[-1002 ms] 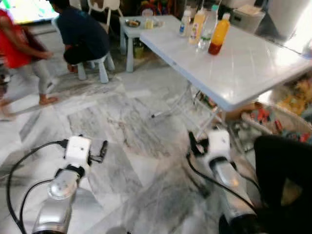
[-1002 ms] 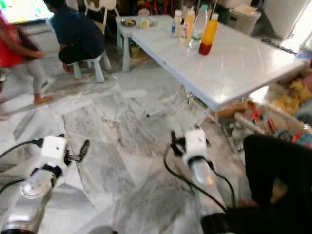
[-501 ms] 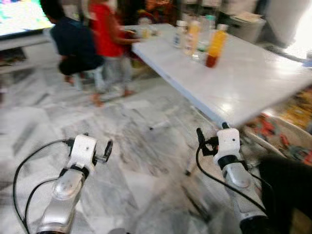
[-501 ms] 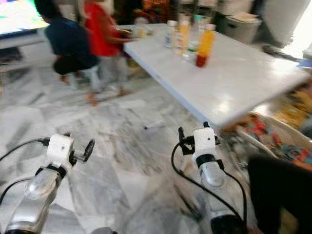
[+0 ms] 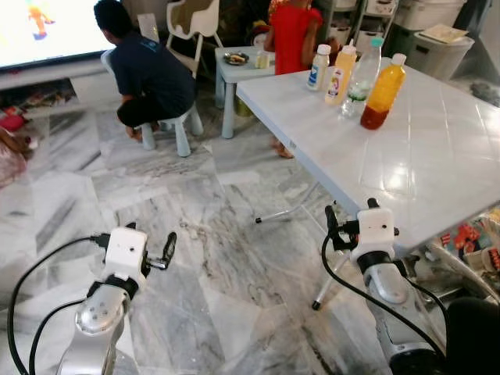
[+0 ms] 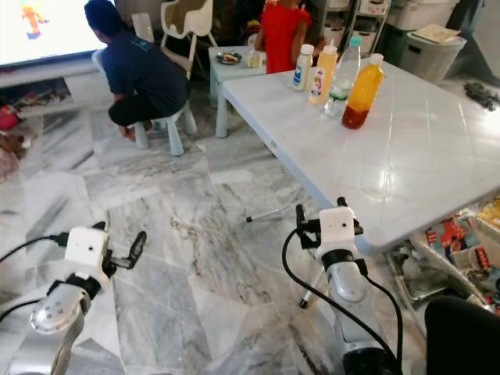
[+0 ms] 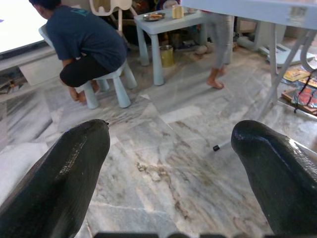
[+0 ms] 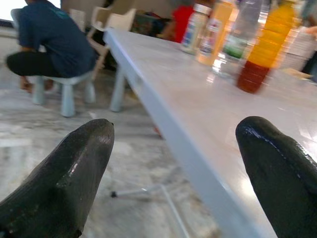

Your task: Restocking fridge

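**Bottles on the far end of the surface**

My left pincer [image 7: 168, 163] and right pincer [image 8: 173, 163] both hang spread apart and empty, the left above the marble floor [image 5: 226, 258], the right at the table's near edge. I see four bottles [image 5: 386, 92] grouped on the white surface [image 5: 437, 164], well apart from both.

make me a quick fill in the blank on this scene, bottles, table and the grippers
1. The white table carries ____ bottles in a cluster near its far edge.
2. The orange juice bottle stands ____ on the table.
3. The right gripper is ____, its fingers wide apart near the table edge.
4. The left gripper is held over the marble ____, holding nothing.

Missing words: four; upright; open; floor
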### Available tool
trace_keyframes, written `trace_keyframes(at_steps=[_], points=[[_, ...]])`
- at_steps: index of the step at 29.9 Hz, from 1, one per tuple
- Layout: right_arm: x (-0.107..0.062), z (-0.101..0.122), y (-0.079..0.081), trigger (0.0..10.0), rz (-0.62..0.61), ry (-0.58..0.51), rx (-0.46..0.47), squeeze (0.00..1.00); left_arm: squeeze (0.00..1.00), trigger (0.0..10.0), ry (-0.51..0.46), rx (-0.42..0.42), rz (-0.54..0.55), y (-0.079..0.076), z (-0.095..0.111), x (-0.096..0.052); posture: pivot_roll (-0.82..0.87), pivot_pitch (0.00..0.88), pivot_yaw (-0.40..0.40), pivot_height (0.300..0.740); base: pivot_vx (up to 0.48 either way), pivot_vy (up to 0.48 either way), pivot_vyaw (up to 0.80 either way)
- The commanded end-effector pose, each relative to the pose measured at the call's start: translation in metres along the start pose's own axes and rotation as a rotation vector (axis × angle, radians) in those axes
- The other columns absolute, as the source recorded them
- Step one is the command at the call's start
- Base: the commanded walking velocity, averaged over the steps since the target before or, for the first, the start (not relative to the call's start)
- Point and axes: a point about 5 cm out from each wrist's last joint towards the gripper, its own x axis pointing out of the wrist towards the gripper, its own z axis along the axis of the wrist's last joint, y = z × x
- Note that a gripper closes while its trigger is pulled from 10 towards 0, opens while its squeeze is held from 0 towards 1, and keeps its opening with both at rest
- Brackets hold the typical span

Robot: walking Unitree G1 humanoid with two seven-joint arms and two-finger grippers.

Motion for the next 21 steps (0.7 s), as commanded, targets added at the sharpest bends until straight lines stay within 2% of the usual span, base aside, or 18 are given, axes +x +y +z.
trace_keyframes(at_steps=[1,8,11,18,21], points=[[0.004,0.006,0.004,10.0,0.010,-0.020,0.007,0.00,0.00,10.0,0.003,0.014,0.007,0.002,0.002,0.000,0.02,0.000,-0.037,0.740,0.461,0.000,-0.42],[0.005,0.005,0.004,10.0,0.008,-0.018,0.008,0.00,0.00,10.0,-0.018,-0.011,0.023,0.000,0.010,0.012,0.02,0.000,-0.038,0.740,0.437,0.000,0.00],[0.005,0.005,0.004,10.0,0.006,-0.018,0.005,0.00,0.00,10.0,-0.030,-0.007,0.021,-0.001,0.012,0.019,0.01,0.000,-0.036,0.740,0.394,0.272,0.00],[0.004,0.006,0.001,10.0,-0.001,-0.022,-0.005,0.00,0.00,10.0,-0.050,-0.015,0.031,-0.004,0.016,0.025,0.00,0.000,-0.034,0.740,0.375,0.299,0.00],[0.004,0.005,0.000,10.0,-0.002,-0.022,-0.006,0.00,0.00,10.0,-0.050,-0.012,0.032,-0.006,0.015,0.026,-0.01,0.000,-0.034,0.740,0.356,0.322,-0.66]])
